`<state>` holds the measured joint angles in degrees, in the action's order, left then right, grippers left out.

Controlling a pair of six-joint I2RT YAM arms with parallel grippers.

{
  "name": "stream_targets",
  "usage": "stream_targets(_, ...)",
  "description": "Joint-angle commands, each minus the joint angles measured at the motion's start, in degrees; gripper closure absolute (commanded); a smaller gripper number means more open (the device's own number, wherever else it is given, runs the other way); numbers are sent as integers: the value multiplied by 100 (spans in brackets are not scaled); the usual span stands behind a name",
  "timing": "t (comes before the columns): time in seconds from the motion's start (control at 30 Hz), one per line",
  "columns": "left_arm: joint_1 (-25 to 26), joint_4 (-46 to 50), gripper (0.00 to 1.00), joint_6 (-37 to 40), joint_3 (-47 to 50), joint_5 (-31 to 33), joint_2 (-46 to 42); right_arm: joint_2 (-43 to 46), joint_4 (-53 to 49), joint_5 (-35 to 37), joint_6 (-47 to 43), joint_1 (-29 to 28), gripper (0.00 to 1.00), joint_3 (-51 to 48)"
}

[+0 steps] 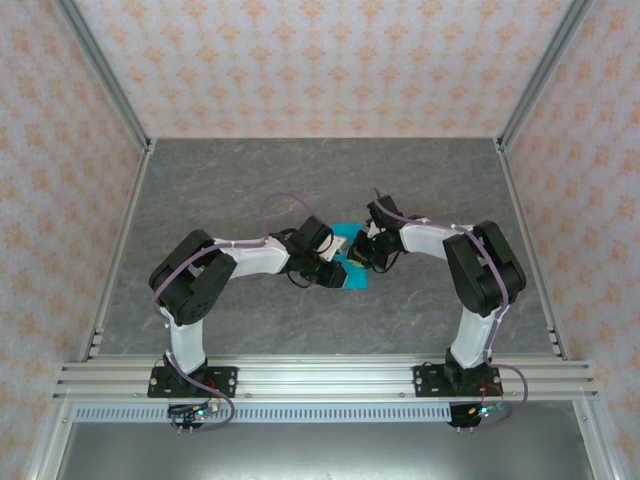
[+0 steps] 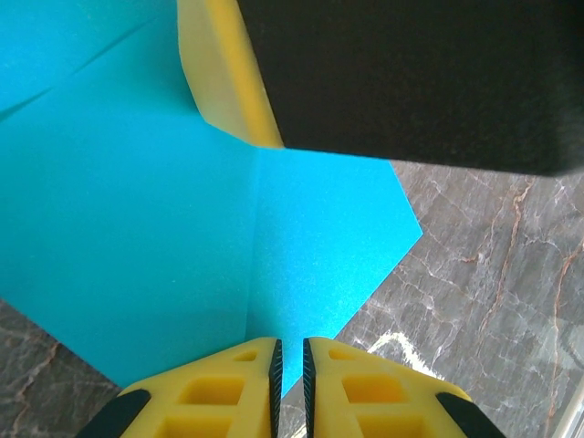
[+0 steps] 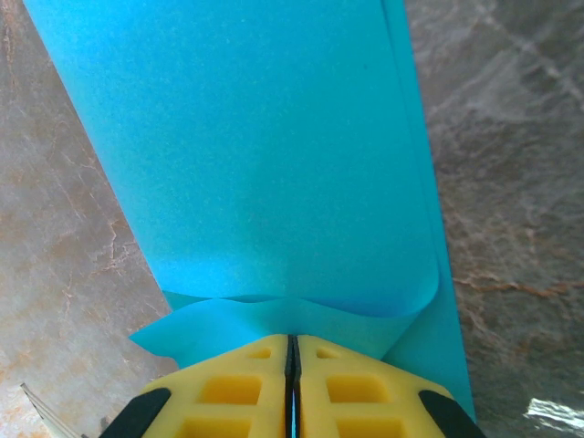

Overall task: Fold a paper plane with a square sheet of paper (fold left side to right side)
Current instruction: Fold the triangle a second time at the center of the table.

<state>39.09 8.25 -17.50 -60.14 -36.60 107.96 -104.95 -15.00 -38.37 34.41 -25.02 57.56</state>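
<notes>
Where the two bases are bolted to the aluminium rail (image 1: 330, 378) at the near edge, the left arm (image 1: 195, 290) and the right arm (image 1: 485, 270) bend inward and meet above the middle of the grey marbled table (image 1: 420, 180).

The left gripper (image 2: 290, 351) has its yellow fingers drawn almost together, with a thin slit between them, right at the near corner of the square sheet of paper (image 2: 137, 237). I cannot tell whether they actually pinch that corner. A straight crease runs away from those fingertips across the sheet. Just beyond it, a yellow finger (image 2: 228, 82) of the other gripper comes down onto the blue surface.

The right gripper (image 3: 292, 342) is clamped on a ruck in the sheet (a hairline of blue shows between its pressed fingertips). The held layer swells into a soft roll just past the pinch and stretches away over a lower layer, whose edge peeks out along the right.

From above, the sheet (image 1: 355, 278) lies at the table's centre between the two grippers and is mostly covered by them. Past the table stand the orange-patterned walls (image 1: 300, 60).
</notes>
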Motion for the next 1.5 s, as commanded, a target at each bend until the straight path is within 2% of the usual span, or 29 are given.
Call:
stream_targets(0.0,-16,-34,84,73,137,195,53,-178,-459,305,-99,-19,88,9)
stream_targets(1.07,-16,115,97,32,988,257,-625,-217,-517,306,-115,-15,88,18)
stream_targets(1.3,-128,-85,97,-275,900,21,-1203,-194,-504,270,-123,-17,88,19)
stream_targets(1.47,-218,-247,97,-397,676,-112,-962,-184,-504,272,-128,-15,88,32)
